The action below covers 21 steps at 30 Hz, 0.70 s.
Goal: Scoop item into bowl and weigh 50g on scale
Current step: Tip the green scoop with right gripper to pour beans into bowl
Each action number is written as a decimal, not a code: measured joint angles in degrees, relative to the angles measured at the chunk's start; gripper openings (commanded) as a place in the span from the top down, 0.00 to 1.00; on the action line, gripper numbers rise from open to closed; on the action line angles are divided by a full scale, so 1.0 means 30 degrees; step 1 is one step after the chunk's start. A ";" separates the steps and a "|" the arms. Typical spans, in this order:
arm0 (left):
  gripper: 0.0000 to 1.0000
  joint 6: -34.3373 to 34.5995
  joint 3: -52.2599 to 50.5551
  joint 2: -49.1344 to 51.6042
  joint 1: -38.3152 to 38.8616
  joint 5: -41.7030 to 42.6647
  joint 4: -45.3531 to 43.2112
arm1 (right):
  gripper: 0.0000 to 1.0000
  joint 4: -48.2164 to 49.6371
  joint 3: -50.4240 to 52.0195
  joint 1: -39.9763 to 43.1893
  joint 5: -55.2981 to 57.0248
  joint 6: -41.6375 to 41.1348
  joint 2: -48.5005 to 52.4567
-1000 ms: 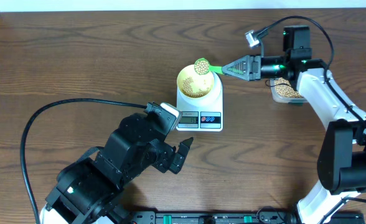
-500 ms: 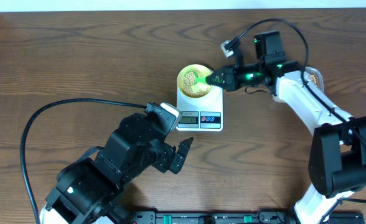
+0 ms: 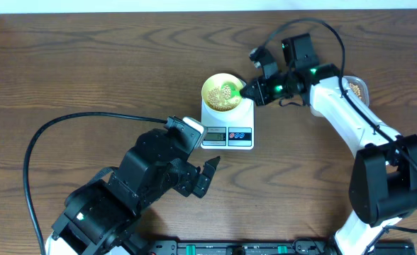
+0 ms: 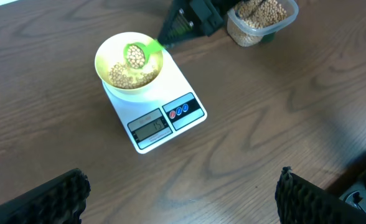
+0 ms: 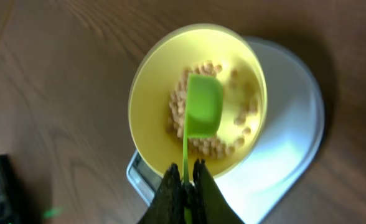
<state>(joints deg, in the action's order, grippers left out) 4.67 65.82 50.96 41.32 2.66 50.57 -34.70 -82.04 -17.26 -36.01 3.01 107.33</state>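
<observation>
In the last second the right hand (image 3: 253, 91), clenched on the green scoop (image 3: 230, 90), had carried it from the rim of the bowl (image 3: 208, 83) to over the beans (image 3: 220, 100). This probably meant one more portion for the scale (image 3: 246, 113) near the table's middle. The left hand (image 3: 207, 176) stayed released.

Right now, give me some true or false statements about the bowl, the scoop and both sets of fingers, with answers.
1. The bowl sits on the scale. True.
2. The green scoop lies flat on the scale's display. False: it is held over the bowl.
3. The left fingers are open and hold nothing. True.
4. The bowl is empty. False: beans lie in it.
5. The right fingers are shut on the scoop's handle. True.
</observation>
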 measured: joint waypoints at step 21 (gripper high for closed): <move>0.02 -0.0007 0.0000 0.0000 0.0000 0.0000 0.0000 | 0.99 -0.4284 -0.3752 -0.4532 1.0338 0.3264 -0.0007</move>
<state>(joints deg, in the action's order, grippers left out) 4.64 65.82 50.96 41.32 2.66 50.57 -47.55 -93.30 -30.85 -4.99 12.80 107.31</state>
